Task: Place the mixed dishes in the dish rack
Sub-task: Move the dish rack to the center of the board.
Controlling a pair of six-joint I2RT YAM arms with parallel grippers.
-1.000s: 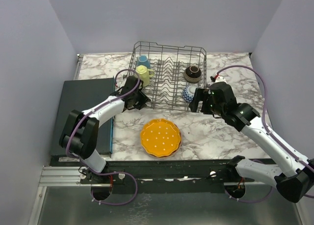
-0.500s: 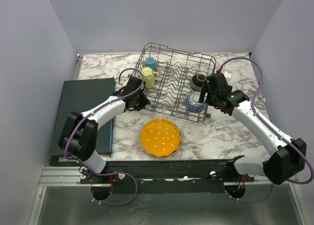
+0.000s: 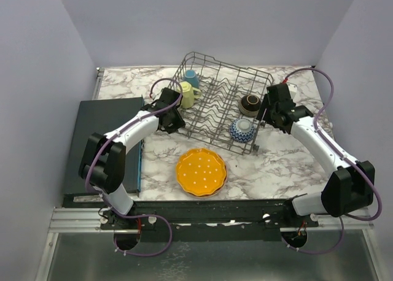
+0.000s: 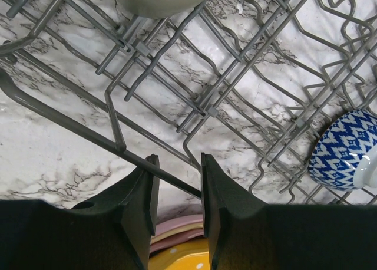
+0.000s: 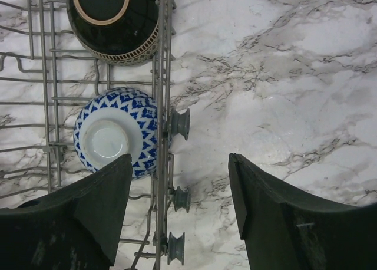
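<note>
The grey wire dish rack (image 3: 216, 84) lies skewed on the marble, with a blue mug (image 3: 191, 78), a yellow mug (image 3: 188, 96), a dark brown bowl (image 3: 250, 103) and a blue-patterned bowl (image 3: 242, 129) inside. My left gripper (image 3: 173, 119) is at its near-left corner, shut on a rim wire (image 4: 88, 131) that crosses between the fingers (image 4: 178, 159). My right gripper (image 3: 270, 111) stands open astride the rack's right wall (image 5: 160, 105), its left finger over the blue-patterned bowl (image 5: 115, 134). The orange white-dotted plate (image 3: 201, 172) tops a stack of pink and peach plates (image 4: 177, 227) in front of the rack.
A dark flat mat (image 3: 104, 134) lies left of the rack under the left arm. Small grey rollers (image 5: 179, 123) stick out from the rack's right wall. Bare marble (image 5: 283, 93) stretches right of the rack. Grey walls close in the table.
The rack has swung clockwise and shifted right. My right gripper moved from in front of the blue-patterned bowl up to the rack's right wall, its jaws narrowing. The left gripper stayed nearly still at the corner.
</note>
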